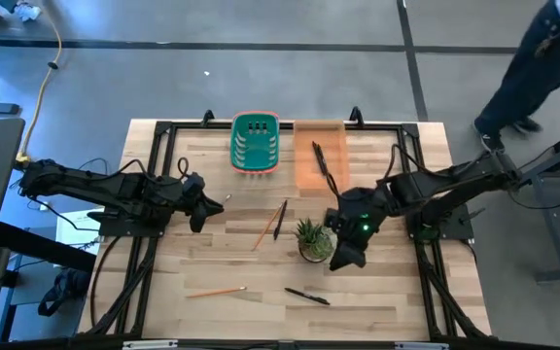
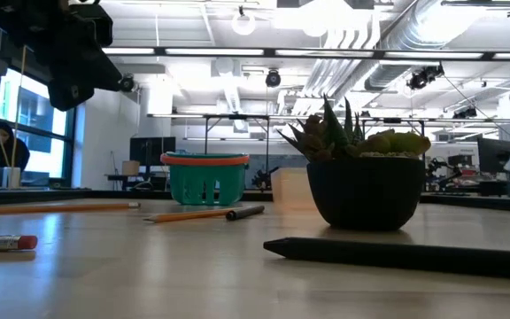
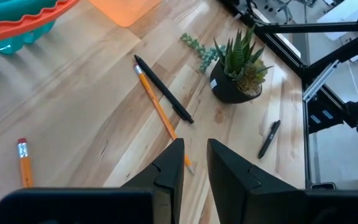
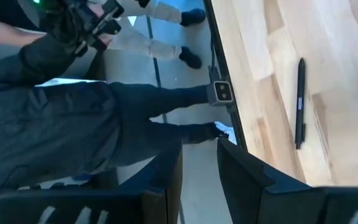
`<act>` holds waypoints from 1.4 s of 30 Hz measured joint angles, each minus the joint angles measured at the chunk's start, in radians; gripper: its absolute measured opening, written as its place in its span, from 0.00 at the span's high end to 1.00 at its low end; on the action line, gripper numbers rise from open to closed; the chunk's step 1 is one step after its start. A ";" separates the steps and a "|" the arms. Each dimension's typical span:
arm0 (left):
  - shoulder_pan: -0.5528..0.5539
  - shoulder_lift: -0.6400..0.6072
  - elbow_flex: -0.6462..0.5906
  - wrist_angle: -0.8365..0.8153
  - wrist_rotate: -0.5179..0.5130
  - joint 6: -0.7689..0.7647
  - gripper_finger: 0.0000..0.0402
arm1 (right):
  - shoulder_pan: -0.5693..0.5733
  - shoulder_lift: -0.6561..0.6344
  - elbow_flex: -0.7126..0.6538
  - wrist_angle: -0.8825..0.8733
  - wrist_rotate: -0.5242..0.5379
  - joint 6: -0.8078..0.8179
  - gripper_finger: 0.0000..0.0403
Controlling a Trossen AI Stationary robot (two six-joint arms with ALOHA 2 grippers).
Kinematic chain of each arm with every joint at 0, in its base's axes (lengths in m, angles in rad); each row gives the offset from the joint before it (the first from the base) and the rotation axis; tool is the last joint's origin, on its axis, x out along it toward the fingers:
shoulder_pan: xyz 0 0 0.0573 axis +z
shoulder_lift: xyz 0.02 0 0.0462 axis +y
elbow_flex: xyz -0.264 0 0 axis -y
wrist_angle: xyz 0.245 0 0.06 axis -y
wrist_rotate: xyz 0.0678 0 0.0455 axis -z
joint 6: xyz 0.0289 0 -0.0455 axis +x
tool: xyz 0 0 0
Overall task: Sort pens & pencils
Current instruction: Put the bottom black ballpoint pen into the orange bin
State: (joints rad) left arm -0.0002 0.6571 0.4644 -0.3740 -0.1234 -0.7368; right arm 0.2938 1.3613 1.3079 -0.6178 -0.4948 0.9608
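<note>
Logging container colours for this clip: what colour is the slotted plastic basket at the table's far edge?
The slotted plastic basket is teal-green with an orange-red rim, clearest in the high view.

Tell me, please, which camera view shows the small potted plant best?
The low view: the potted plant fills the frame's middle, its dark pot and spiky leaves in sharp profile. The left wrist view shows it whole but farther off; the high view shows it from above, beside the right end effector.
</note>
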 joint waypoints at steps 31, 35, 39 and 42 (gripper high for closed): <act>0.000 0.000 0.000 -0.004 -0.027 0.026 0.86 | 0.390 0.111 0.000 0.033 0.752 0.393 0.77; 0.000 0.000 0.000 -0.004 -0.027 0.028 0.86 | 0.390 0.190 0.000 0.120 0.751 0.362 0.77; 0.000 0.000 0.000 -0.004 -0.027 0.029 0.86 | 0.390 0.269 0.000 0.188 0.745 0.342 0.77; 0.000 0.000 0.000 -0.007 -0.027 0.030 0.86 | 0.396 0.330 0.000 0.208 0.730 0.341 0.78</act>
State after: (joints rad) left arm -0.0002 0.6571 0.4644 -0.3815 -0.1501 -0.7073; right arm 0.6902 1.6913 1.3083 -0.4096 0.2355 1.3014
